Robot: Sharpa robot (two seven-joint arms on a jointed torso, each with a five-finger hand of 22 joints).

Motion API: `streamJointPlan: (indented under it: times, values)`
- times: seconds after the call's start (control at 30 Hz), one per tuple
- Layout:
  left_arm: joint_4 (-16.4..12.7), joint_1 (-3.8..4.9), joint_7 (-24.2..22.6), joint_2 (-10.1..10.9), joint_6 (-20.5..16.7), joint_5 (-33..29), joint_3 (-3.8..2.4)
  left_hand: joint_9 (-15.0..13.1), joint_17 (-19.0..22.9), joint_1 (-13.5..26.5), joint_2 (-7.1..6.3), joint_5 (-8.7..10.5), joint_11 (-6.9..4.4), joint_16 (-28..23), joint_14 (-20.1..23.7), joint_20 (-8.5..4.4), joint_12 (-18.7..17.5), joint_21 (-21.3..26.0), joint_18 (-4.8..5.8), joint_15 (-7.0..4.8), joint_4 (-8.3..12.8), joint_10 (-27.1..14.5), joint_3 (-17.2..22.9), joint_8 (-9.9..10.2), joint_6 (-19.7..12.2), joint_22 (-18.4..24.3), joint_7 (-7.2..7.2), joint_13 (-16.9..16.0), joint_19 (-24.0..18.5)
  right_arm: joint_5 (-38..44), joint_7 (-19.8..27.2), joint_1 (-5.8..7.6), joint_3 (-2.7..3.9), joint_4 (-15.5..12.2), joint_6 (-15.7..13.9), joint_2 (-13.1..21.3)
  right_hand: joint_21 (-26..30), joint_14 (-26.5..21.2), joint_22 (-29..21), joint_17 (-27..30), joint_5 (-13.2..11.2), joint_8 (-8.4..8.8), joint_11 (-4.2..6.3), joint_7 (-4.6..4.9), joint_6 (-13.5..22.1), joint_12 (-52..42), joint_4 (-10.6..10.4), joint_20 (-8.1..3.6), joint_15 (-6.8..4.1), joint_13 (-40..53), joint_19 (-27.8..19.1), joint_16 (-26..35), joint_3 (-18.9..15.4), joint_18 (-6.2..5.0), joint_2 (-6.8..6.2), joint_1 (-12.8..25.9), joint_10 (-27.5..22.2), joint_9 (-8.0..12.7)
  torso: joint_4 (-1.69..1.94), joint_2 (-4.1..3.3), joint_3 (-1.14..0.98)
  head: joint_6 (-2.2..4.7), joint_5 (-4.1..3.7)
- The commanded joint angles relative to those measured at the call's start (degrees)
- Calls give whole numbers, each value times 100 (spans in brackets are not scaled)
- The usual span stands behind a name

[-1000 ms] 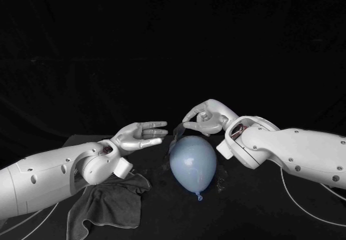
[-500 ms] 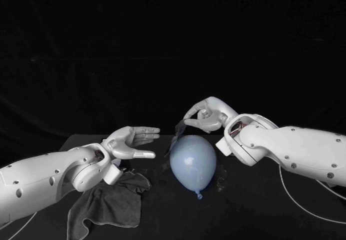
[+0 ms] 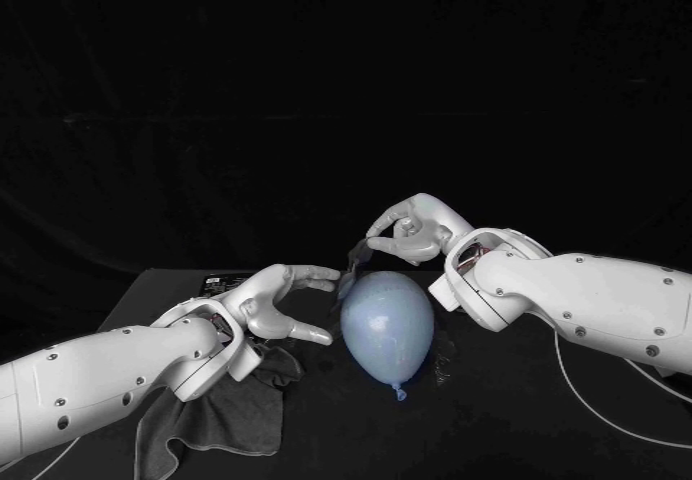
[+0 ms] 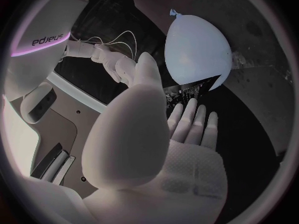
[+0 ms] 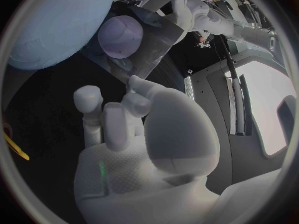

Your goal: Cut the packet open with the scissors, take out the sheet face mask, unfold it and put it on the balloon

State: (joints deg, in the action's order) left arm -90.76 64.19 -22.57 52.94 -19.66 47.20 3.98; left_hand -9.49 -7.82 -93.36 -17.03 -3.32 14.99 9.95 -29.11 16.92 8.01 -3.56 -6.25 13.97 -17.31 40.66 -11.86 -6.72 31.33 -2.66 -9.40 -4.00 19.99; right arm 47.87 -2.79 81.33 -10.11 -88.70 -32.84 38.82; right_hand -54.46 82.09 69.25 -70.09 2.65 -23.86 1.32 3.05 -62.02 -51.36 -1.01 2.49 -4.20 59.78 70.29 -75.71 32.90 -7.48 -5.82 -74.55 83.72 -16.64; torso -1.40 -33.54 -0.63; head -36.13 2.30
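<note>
Your right hand (image 3: 411, 232) pinches the packet (image 3: 355, 262) just above the balloon's (image 3: 387, 325) far end. Your left hand (image 3: 281, 300) hovers beside the balloon, fingers spread and empty. A clumsy reach could nudge the balloon and roll it away.

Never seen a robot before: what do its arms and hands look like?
The left arm and right arm have smooth white shells with small dark holes. The left robot hand and right robot hand are white, round-fingered. Thin white cables hang beneath.
</note>
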Motion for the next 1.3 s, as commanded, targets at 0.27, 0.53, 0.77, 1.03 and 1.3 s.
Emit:
streamJointPlan:
  times: [0.27, 0.53, 0.77, 1.03, 1.3]
  values:
    - [43, -7, 981, -358, -1292, 312, 0, -151, -186, 319, 30, 34, -43, 322, -655, -10, 143, -93, 211, -69, 1, 253, 2, -192, 488, -27, -755, -1, 332, 92, -32, -1, 4, -47, -18, -29, -20, 32, 11, -13, 13, -31, 5, -7, -21, -27, 5, -11, -4, 13, 37, -28, 50, 21, 41, 26, 68, -650, -8, -9, -8, -2, 16]
    - [26, -7, 1658, -551, -1500, 91, -1, -245, -207, 477, 32, 34, -56, 385, -702, -15, 194, -101, 235, -87, 3, 333, 4, -309, 802, -22, -753, 2, 402, 96, -44, -2, 4, -65, -12, -41, -20, 32, 11, -13, 13, -31, 5, -7, -21, -27, 5, -11, -4, 13, 37, -28, 50, 21, 41, 26, 68, -650, -2, -7, -6, -10, 12]
    - [3, -7, 1768, -602, -1718, -218, -2, -398, -279, 381, 652, 50, -137, 614, -997, -29, 388, -225, 150, -183, 21, 668, 958, -646, 1337, -66, -701, -10, 890, 97, -48, -2, 4, -68, -6, -44, -26, 38, 21, -33, 13, -41, 6, -9, -16, -47, 16, -11, -4, 37, 31, -46, 66, 21, 41, 39, 71, -666, -5, -3, -5, 6, 14]
    - [64, -7, 1674, -541, -1883, -594, -2, -451, -336, -302, 1755, 52, -378, 804, -1407, -35, 473, -445, -51, -379, 94, 1079, 2344, -943, 1787, -134, -408, 31, 1752, 98, -53, -3, 4, -76, 6, -3, -25, 40, 22, -37, 13, -43, 6, -9, -15, -56, 17, -11, -4, 45, 30, -50, 69, 20, 41, 41, 72, -668, -4, -2, -4, 20, 11]
    - [88, -7, 1026, -540, -2193, -1114, -3, -475, -287, 125, 1281, 56, -458, 708, -1737, -26, 99, -489, -183, -462, 78, 1565, 3935, -1168, 1981, -128, -322, 43, 2204, 119, -136, -3, 3, -87, 280, 9, -4, 56, 15, -85, 13, -49, 6, -9, -11, -46, 25, -11, -4, 44, 12, -86, 79, 15, 39, 51, 69, -678, -8, -6, -1, 36, 27]
